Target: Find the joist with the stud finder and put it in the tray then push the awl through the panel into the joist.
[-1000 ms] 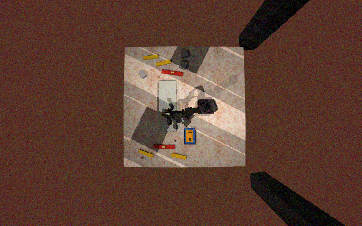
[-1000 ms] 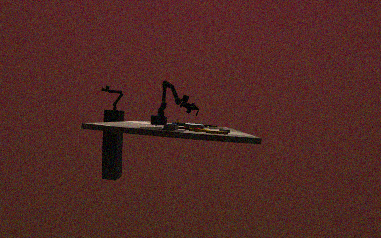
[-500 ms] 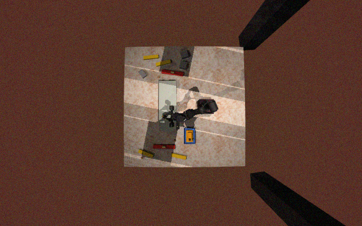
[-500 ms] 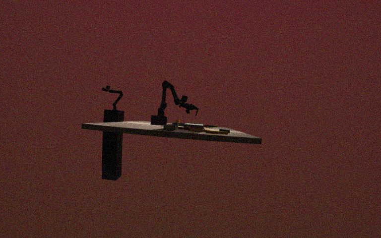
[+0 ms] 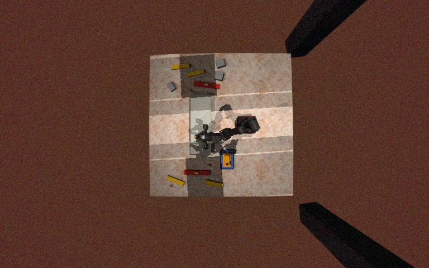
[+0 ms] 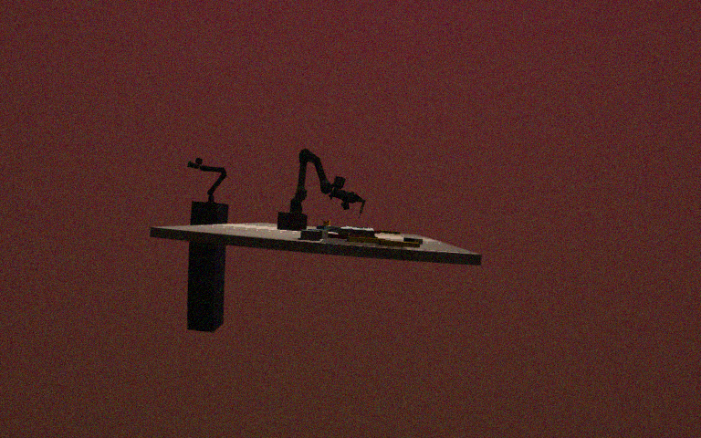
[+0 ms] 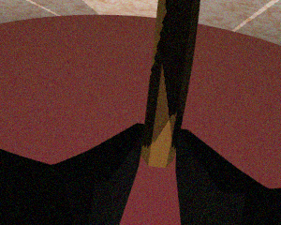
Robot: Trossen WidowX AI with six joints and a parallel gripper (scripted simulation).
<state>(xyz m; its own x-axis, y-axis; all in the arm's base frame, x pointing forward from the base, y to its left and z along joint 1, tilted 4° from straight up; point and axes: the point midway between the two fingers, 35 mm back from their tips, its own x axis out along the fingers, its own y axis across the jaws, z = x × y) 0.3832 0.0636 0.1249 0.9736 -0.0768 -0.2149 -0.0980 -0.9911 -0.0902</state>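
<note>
My gripper [image 5: 198, 136] [image 6: 363, 201] [image 7: 161, 134] is shut on the awl [image 5: 195, 137] [image 6: 361, 208] [image 7: 178, 52], whose yellow-orange and shadowed handle shows between the fingertips in the wrist view. In the exterior view the awl hangs down from the fingertips, leaning slightly, well above the table. From overhead, the gripper is over the lower left part of the pale floor panel [image 5: 197, 103]. The arm and its shadows cover part of the panel. The orange stud finder [image 5: 227, 159] lies in the blue tray [image 5: 227, 167], right of the panel's lower end. The awl's tip cannot be made out clearly.
A red level [image 5: 206, 85] and yellow bars [image 5: 181, 66] [image 5: 195, 73] lie beyond the panel's upper end, with grey blocks [image 5: 220, 63] [image 5: 219, 75] [image 5: 171, 86]. Another red level [image 5: 196, 172] and yellow bars [image 5: 175, 180] [image 5: 214, 183] lie beyond its lower end.
</note>
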